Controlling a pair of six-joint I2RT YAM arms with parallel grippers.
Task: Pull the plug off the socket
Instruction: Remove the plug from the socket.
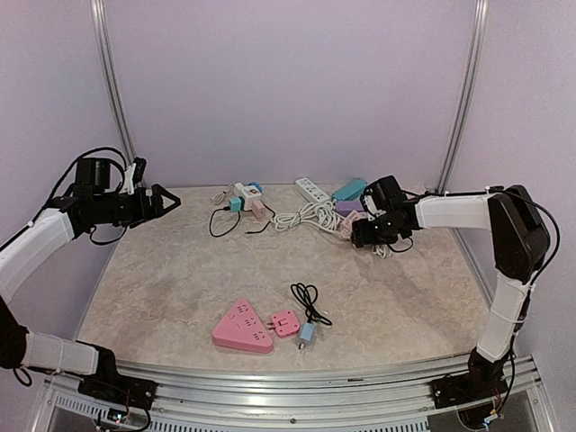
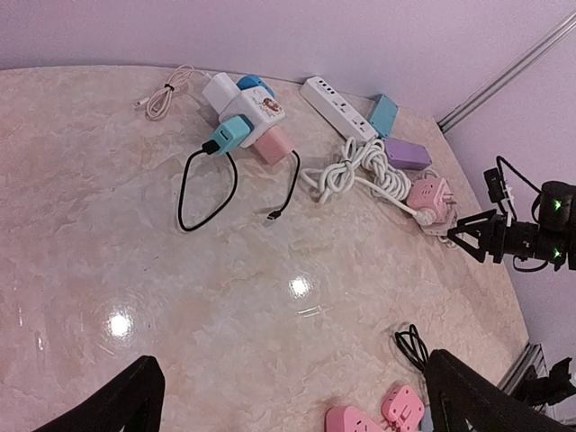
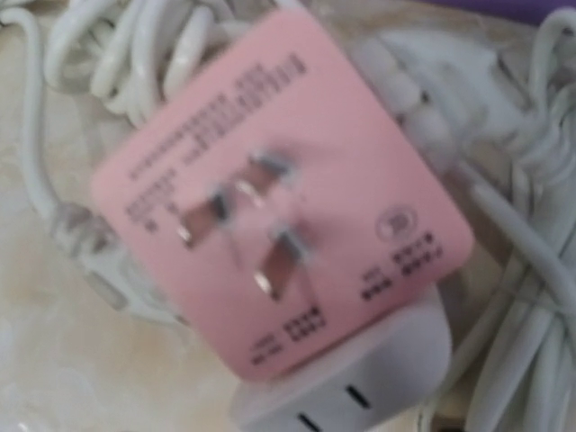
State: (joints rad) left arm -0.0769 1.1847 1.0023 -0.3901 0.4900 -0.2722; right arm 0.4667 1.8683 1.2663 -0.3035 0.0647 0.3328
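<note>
Far right on the tabletop (image 1: 180,288), my R pincer (image 1: 360,234) hangs over the pink plug (image 3: 279,207). Only the wrist cam shows its 3 prongs facing the lens, w/ a white socket (image 3: 360,378) at its lower edge and white cord (image 3: 108,45) around. That pincer's part open. L pincer (image 1: 167,200) is apart, holding nothing.

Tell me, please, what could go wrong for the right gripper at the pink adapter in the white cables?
1. The pink adapter lies prongs up among the coiled white cable; the right gripper could pinch a cable loop along with it.
2. Nothing pins the bundle down: the left gripper hangs open far across the table, so a pull may drag everything instead of separating the white slotted part.
</note>
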